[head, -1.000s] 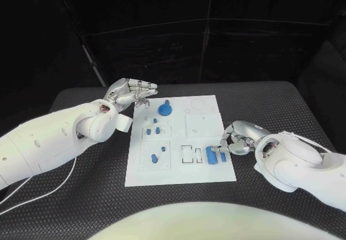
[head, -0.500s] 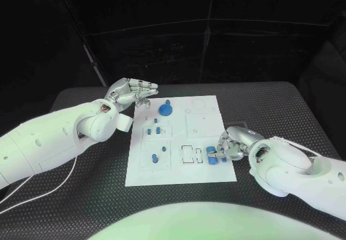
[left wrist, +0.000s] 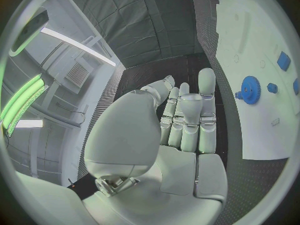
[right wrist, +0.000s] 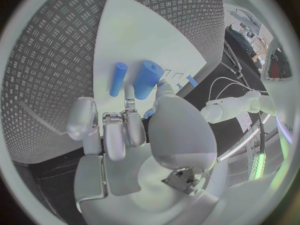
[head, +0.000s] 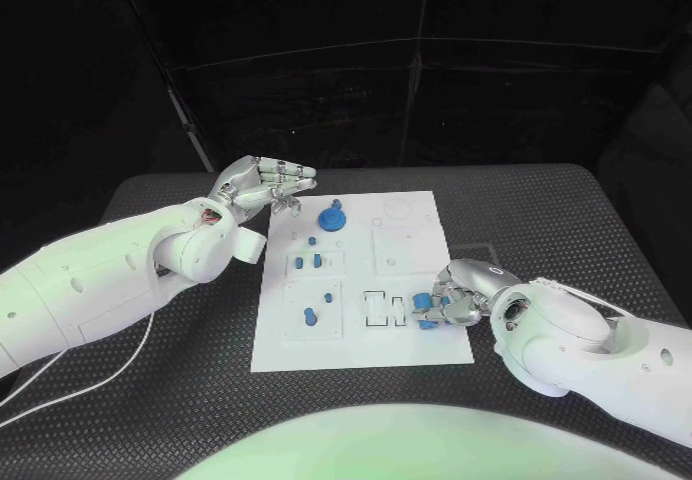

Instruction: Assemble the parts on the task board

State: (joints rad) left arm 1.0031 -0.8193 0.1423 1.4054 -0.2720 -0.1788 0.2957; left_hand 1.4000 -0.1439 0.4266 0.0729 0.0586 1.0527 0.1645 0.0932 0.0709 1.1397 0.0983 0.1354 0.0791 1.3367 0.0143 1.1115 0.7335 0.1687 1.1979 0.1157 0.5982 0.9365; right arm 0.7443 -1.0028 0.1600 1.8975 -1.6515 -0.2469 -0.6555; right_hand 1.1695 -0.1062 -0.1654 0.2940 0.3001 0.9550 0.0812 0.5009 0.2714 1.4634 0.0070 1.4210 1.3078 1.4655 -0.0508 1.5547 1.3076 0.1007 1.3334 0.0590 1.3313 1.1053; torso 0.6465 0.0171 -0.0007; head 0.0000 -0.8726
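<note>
Your right hand (head: 459, 296) sits low over the near right corner of the white board (head: 433, 345), fingers curled down beside two blue pieces. In its wrist view a thick blue cylinder (right wrist: 147, 79) and a thinner blue rod (right wrist: 117, 78) lie side by side on the board just past the fingertips (right wrist: 129, 92) — close, but you cannot tell whether a finger touches or pinches either one.

Your left hand (head: 264, 184) hangs off the far left corner of the board, fingers held together and nearly straight, holding nothing. Just past its fingertips on the board is a blue gear (left wrist: 250, 90), with small blue pegs (left wrist: 284, 61) beyond it. No writing or label can be read on the board or pieces.
</note>
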